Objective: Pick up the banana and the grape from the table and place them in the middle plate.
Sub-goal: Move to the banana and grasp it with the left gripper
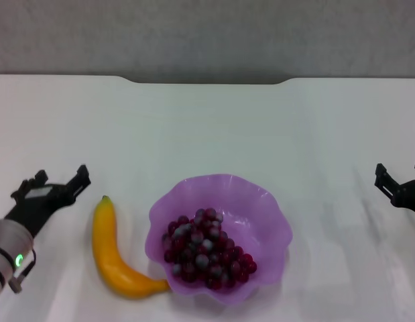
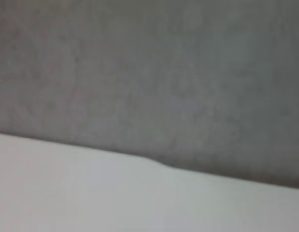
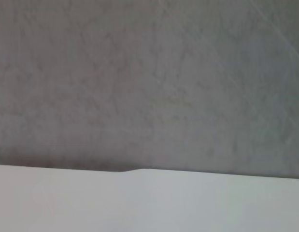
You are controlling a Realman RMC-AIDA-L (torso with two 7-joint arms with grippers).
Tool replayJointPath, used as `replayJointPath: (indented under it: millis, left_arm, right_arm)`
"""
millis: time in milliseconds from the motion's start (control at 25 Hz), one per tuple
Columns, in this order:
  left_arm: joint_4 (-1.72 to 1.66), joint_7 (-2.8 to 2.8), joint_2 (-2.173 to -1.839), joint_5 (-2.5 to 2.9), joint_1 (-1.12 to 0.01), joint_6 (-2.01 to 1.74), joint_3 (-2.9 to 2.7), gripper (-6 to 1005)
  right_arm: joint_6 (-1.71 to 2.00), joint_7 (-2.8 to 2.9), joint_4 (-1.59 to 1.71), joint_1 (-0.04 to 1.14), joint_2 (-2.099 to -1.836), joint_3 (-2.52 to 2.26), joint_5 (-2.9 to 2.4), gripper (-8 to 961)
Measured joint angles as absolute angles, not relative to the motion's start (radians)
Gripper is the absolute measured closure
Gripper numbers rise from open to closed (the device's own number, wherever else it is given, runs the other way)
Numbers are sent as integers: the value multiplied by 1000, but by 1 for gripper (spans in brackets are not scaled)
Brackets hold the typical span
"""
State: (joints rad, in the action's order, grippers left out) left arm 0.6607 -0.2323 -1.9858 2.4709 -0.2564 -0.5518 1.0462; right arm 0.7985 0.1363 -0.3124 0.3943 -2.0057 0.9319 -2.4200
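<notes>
The grape (image 1: 207, 249) is seen lying inside the middle plate (image 1: 259, 201), heaped toward the near side of the bowl, so 1 of the 2 placements can be judged complete. The banana (image 1: 113, 251) is not yet placed: it lies on the white table (image 1: 207, 127) just to the left of the plate, its green stem tip pointing away from the robot and its blunt near end curving in to touch, or nearly touch, the plate's scalloped rim. That position is probably why the left gripper (image 1: 58, 182) is held well above the table just left of the banana's stem end — it is the closer arm, and a short sideways reach would bring it over the fruit. Its fingers are seen spread apart with nothing between them, which suits an approach before a grasp. The right gripper (image 1: 400, 176) is held at the far right edge of the table, well apart from plate and fruit, and appears parked; its fingers are partly cut off by the frame edge, but they look parted and nothing is held. In both wrist views only the table edge and a grey wall are shown, so neither camera is pointed at the work.
</notes>
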Motion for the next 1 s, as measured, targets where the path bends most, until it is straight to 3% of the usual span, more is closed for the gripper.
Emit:
replayJointPath:
  millis: [80, 160, 200, 240, 280, 680, 1000]
  left_arm:
    - [804, -192, -1964, 2493, -200, -461, 1089, 89]
    - [946, -104, -1973, 2523, -142, -326, 1181, 89]
    - [1074, 10, -2009, 2554, -96, -152, 1290, 89]
    - [1074, 10, -2009, 2554, -96, -152, 1290, 89]
    - [1182, 110, -2039, 2570, -70, 27, 1371, 89]
    - [1321, 124, -2042, 2591, -156, 565, 1480, 89]
    - [1370, -130, -2045, 2803, -188, 710, 1423, 89]
  right_arm:
    - [799, 136, -308, 395, -2006, 932, -2421, 120]
    - [799, 136, -306, 396, -2006, 928, -2422, 120]
    - [799, 136, -305, 397, -2005, 925, -2422, 120]
    - [798, 136, -304, 397, -2005, 922, -2422, 120]
    - [799, 136, -304, 399, -2005, 919, -2422, 120]
    - [778, 137, -307, 401, -2005, 910, -2422, 120]
    - [776, 137, -304, 402, -2005, 909, -2421, 120]
